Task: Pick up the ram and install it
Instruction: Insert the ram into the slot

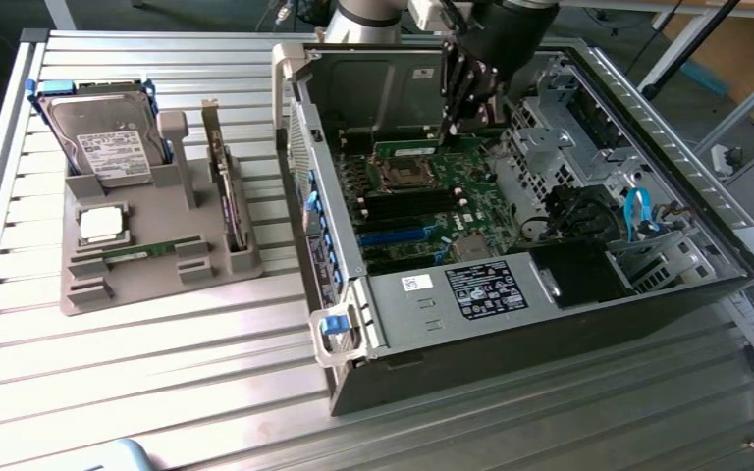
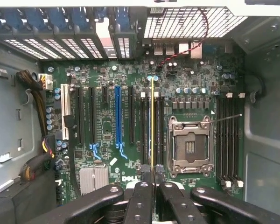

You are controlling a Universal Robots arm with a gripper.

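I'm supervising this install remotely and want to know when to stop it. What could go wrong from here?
1. The gripper holds the ram edge-on above the dark memory slots. If it is slightly off line, its gold edge may strike a slot wall instead of seating.
2. The open processor socket lies right beside those slots, so a sideways slip could damage its exposed contacts.
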